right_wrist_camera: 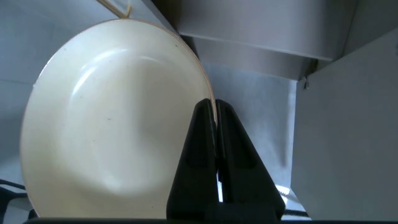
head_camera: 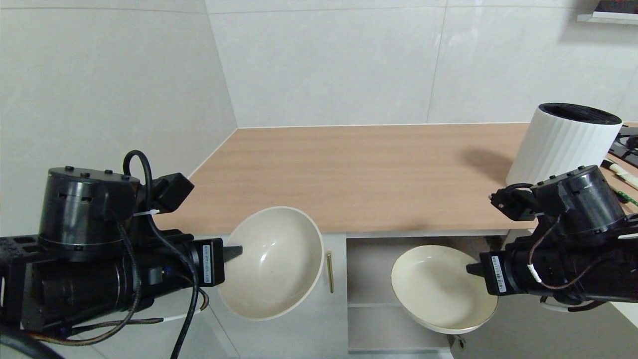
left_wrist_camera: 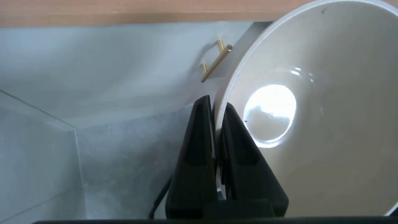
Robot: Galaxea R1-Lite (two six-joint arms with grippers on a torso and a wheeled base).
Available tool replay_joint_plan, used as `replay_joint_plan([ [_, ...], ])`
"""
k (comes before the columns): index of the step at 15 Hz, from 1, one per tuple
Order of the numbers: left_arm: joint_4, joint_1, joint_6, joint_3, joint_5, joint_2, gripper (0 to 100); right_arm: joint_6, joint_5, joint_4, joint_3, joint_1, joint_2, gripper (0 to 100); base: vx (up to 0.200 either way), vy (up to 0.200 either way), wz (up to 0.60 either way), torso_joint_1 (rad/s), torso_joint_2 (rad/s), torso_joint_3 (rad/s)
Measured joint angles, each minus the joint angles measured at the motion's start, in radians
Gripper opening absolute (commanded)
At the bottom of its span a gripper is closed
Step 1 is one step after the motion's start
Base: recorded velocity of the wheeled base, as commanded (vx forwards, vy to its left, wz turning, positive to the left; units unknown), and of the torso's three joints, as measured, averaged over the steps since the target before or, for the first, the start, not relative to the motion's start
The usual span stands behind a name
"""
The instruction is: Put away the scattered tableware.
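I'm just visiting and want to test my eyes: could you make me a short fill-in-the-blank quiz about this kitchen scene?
1. The left hand holds a deep cream ___.
2. The right hand grips a shallow plate by its ___.
3. The ribbed white container on the countertop has a ___ top.

Missing words: bowl; rim; black.

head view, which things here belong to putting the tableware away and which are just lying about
Job in hand: bowl, rim pinched in left claw; plate, rim pinched in right claw; open cupboard below the counter.
Lying about: white ribbed canister on the counter; small utensils beside it.
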Motion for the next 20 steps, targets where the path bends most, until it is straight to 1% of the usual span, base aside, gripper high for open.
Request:
replay_joint_plan([
  [11, 0.000, 0.006, 0.000, -0.003, 0.000, 0.001, 0, 0.000, -0.001, -0.002, 0.006, -0.001, 0.004, 0, 0.000, 0.000, 0.00, -0.173, 0.47, 0.286],
  [14, 0.000, 0.006, 0.000, -0.003, 0.000, 0.002, 0, -0.002, -0.001, -0.040, 0.019, 0.000, 0.005, 0, 0.000, 0.000, 0.00, -0.146, 0.46, 0.312],
  [18, 0.000, 0.006, 0.000, -0.003, 0.000, 0.003, 0, -0.016, -0.002, -0.058, 0.035, 0.000, 0.009, 0, 0.000, 0.000, 0.00, -0.105, 0.45, 0.332],
  [20, 0.001, 0.006, 0.000, -0.003, 0.000, 0.005, 0, -0.016, -0.002, -0.063, 0.040, -0.001, 0.011, 0, 0.000, 0.000, 0.00, -0.044, 0.20, 0.154],
])
